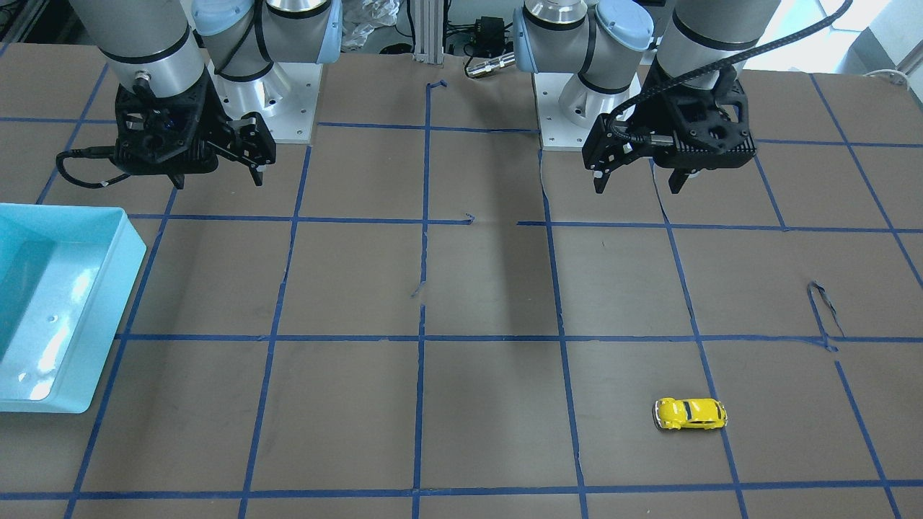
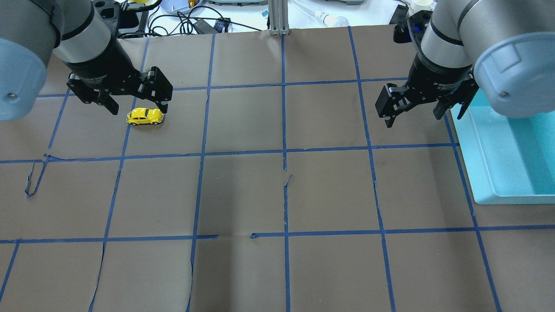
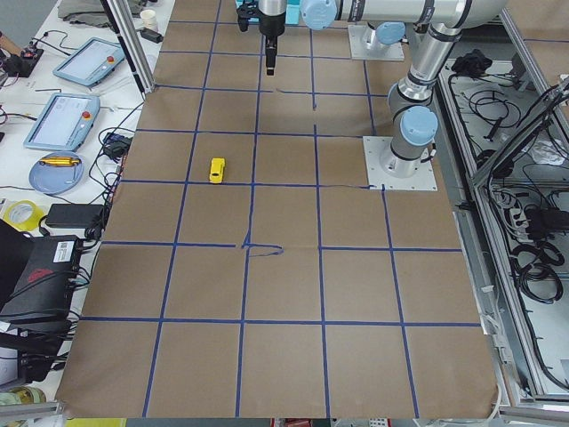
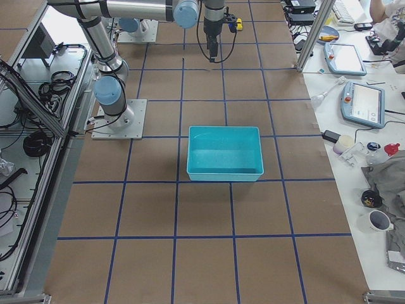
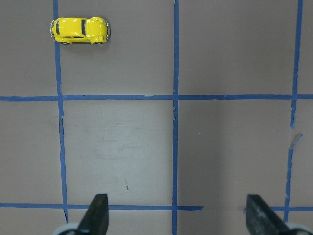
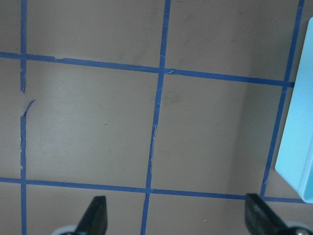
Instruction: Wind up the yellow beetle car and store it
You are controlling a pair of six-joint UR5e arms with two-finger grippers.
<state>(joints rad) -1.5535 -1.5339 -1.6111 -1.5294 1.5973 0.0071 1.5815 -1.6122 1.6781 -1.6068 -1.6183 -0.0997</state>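
The yellow beetle car [image 1: 690,414] stands on its wheels on the brown table, on my left side and towards the far edge. It also shows in the overhead view [image 2: 145,116], the left side view [image 3: 217,169] and the top left of the left wrist view [image 5: 80,30]. My left gripper [image 1: 638,187] [image 5: 177,215] is open and empty, held high above the table, nearer my base than the car [image 2: 138,108]. My right gripper [image 1: 216,182] is open and empty, raised beside the bin [image 2: 422,119] [image 6: 173,215].
A light-blue plastic bin [image 1: 108,303] sits at the table's right end and looks empty [image 2: 472,151] [image 4: 224,154] [image 6: 298,142]. Blue tape lines grid the brown paper cover. Benches with tablets and cables stand beyond the table's far edge.
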